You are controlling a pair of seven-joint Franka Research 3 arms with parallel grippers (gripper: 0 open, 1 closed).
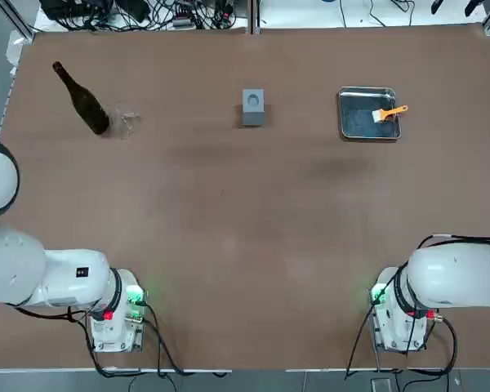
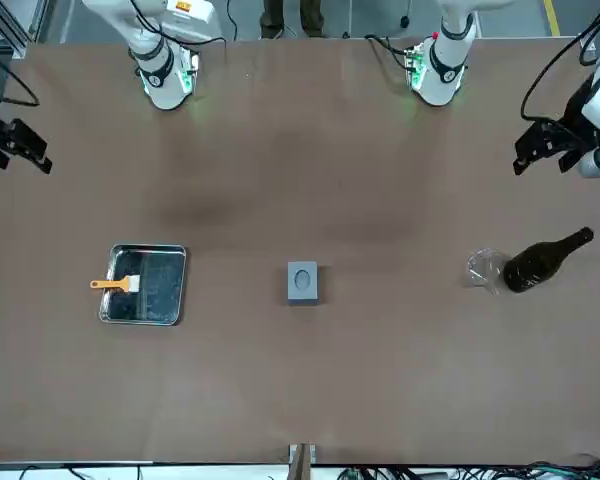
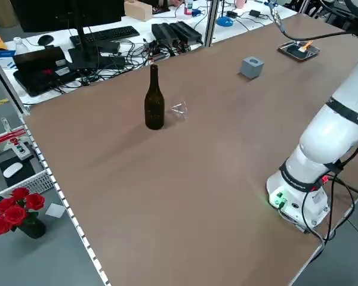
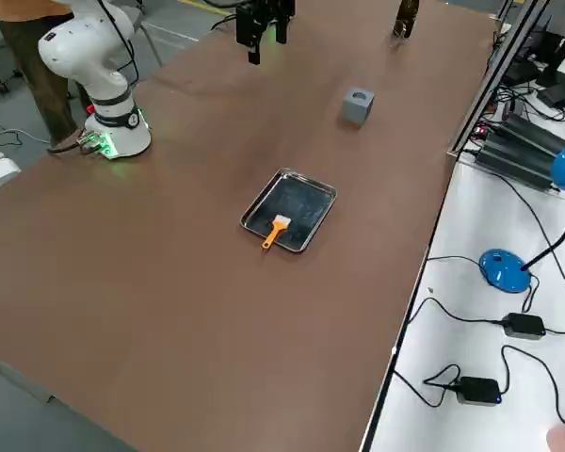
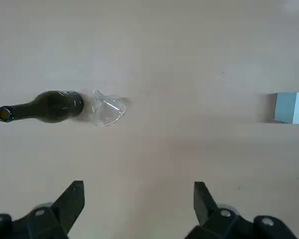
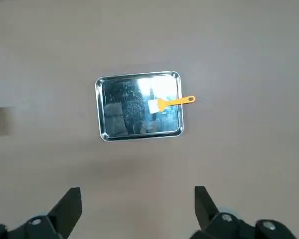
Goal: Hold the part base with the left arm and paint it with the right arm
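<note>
Left arm: near edge of the top view, reaching out past the left border from its base at lower left; the hand end lies beyond that frame.
Right arm: base at lower right of the top view, the links running off the right border.
Left gripper: fingers spread wide with nothing between them, seen along the bottom of its wrist view; in the front view it hangs at upper right, well apart from the block.
Right gripper: also wide and empty, at the left border of the front view.
Tray and brush: upper right of the top view; the shiny tray carries the orange-handled brush, whose handle crosses the rim. The handle looks thin and light, best pinched there, clear of the bristles.
Part base: the grey block, upper centre of the top view, round hole facing up. It looks stiff and fairly light; grip two opposite side walls low down, leaving the top free for paint. Wet paint could turn it slippery.
Bottle: dark glass, upper left, probably fragile, a clear piece beside it; best avoided.
</note>
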